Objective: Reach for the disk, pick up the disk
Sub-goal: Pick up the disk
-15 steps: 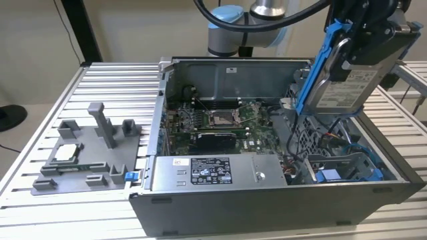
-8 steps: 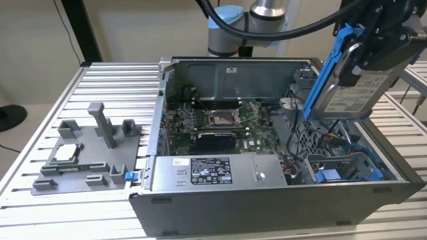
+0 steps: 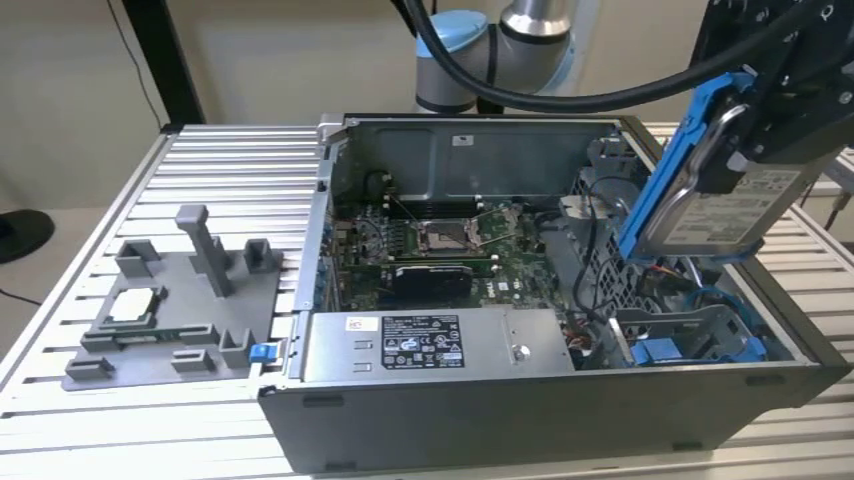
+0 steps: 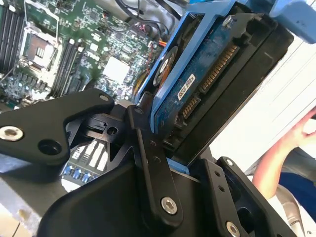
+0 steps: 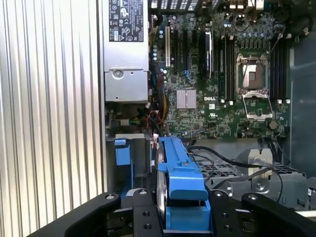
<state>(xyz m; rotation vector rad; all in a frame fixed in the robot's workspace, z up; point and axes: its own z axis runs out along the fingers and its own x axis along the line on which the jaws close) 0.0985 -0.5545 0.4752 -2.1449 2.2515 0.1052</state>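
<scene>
Above the open computer case (image 3: pixel 561 400), toward the exterior view's right, the pincer (image 3: pixel 787 110) is closed on the disk (image 3: pixel 714 215) and holds it in the air, clear of the drive bays, tilted with its white label facing outward (blue rails run along its edges). In both wrist views the black fingers (image 4: pixel 148 163) clamp the disk's (image 5: pixel 182 187) sides. Below lies the motherboard (image 5: pixel 217 74); the case stands on a ribbed metal surface (image 3: pixel 200 160), beside a grey fixture (image 3: pixel 174 320).
</scene>
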